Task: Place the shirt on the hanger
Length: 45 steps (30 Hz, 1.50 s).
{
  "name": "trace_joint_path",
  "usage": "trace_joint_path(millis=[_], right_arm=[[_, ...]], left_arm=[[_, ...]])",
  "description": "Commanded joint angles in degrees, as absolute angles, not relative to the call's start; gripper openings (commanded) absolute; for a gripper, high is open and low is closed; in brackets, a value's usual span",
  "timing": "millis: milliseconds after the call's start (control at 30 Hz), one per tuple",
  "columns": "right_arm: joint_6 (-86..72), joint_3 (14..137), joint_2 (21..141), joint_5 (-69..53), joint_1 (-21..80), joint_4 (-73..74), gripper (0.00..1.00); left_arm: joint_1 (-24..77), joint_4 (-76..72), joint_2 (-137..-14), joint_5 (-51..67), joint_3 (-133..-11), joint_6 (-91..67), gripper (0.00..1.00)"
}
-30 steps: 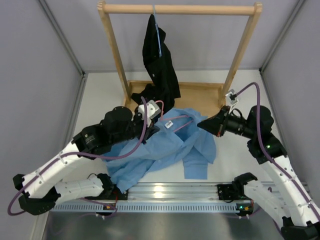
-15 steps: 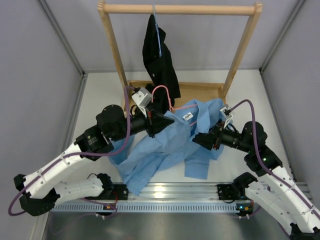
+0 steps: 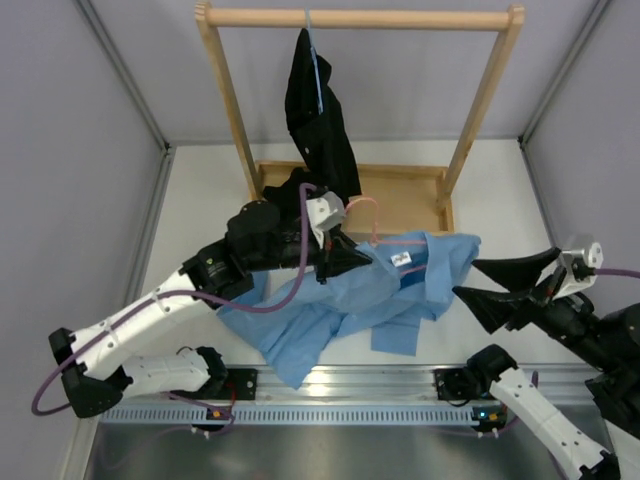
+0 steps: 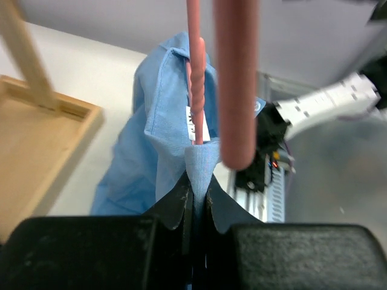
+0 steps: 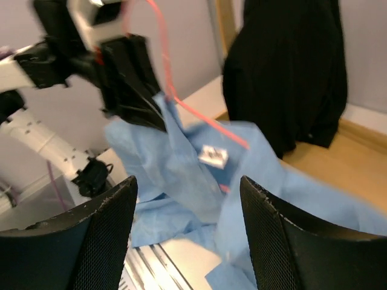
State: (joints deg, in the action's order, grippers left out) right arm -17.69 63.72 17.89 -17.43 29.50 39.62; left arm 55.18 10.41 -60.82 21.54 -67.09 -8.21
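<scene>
Seen from the top, a part of the light blue shirt (image 3: 340, 300) is held up above the tabletop (image 3: 200, 200) by the left fingers (image 3: 348, 258), in front of the base of the wooden rack (image 3: 360, 17). The lower part of the shirt lies crumpled on the tabletop, near the front edge. The fabric is thin and soft, and many folds are seen in it.

In the left wrist view, the fingers (image 4: 175, 208) are pressed together on a fold of the shirt (image 4: 163, 115) at the collar. The twisted neck of the pink hanger (image 4: 195, 72) rises out of this same fold. A white label (image 4: 199, 124) is seen inside the collar, just beside the wire. From the top, the hook of the hanger (image 3: 362, 205) curves up above the collar, and 1 pink wire side runs to the right along the raised edge of the shirt, past the label (image 3: 403, 260). Whether the wire lies inside the shoulder cannot be told.

A black garment (image 3: 318, 120) hangs on a thin blue hanger (image 3: 316, 70) from the top bar of the rack.

On the right, the 2 right fingers (image 3: 490, 302) are spread wide, apart from the cloth, and nothing is held between them. In the right wrist view, the shirt (image 5: 181, 175) and the hanger (image 5: 175, 90) are blurred.
</scene>
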Motion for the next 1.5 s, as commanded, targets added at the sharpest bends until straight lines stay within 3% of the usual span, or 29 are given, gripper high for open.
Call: trace_joint_path(millis=[0,133,400,500,633,867,900,933,1000,1033,1233,1467], right_arm=[[-9.7,68.4,23.8,-29.7,30.1,43.2,0.66],[-11.9,68.2,30.0,-47.9,30.1,34.1,0.66],[-16.1,63.5,35.1,-55.1,30.1,22.4,0.66],[-19.4,60.5,35.2,-57.0,30.1,16.2,0.59],[-22.8,57.7,35.3,-59.8,30.1,9.5,0.28],[-21.4,55.8,33.8,-59.9,30.1,8.9,0.0],[-20.9,55.8,33.0,-59.5,30.1,9.0,0.0],[-20.5,55.9,32.5,-57.2,30.1,9.6,0.0],[-17.5,57.1,31.2,-53.1,30.1,12.3,0.0],[-16.2,57.9,30.9,-48.0,30.1,16.7,0.0],[-8.9,67.5,32.0,-26.1,30.1,30.3,0.0],[-6.2,78.6,37.6,-20.9,30.1,36.3,0.0]], left_arm=[[56.1,8.5,-64.9,40.1,-69.9,-5.0,0.0],[60.5,8.5,-68.4,44.9,-71.1,-2.6,0.0],[61.9,8.4,-72.0,52.7,-72.6,-0.5,0.0],[62.0,8.1,-72.8,53.8,-72.9,-0.5,0.0],[62.0,7.6,-74.4,52.2,-73.7,-1.7,0.0],[62.0,7.4,-75.2,44.6,-75.9,-4.2,0.0],[62.0,7.5,-75.1,42.3,-76.0,-4.3,0.06],[62.0,7.4,-74.3,40.7,-76.1,-4.2,0.22],[62.0,7.6,-72.6,34.0,-75.5,-3.8,0.92],[62.0,8.0,-69.9,31.6,-74.1,-3.1,0.98],[62.0,6.0,-50.2,1.1,-62.2,-3.2,0.98],[62.0,0.5,-28.1,-9.1,-41.4,-4.1,0.98]])
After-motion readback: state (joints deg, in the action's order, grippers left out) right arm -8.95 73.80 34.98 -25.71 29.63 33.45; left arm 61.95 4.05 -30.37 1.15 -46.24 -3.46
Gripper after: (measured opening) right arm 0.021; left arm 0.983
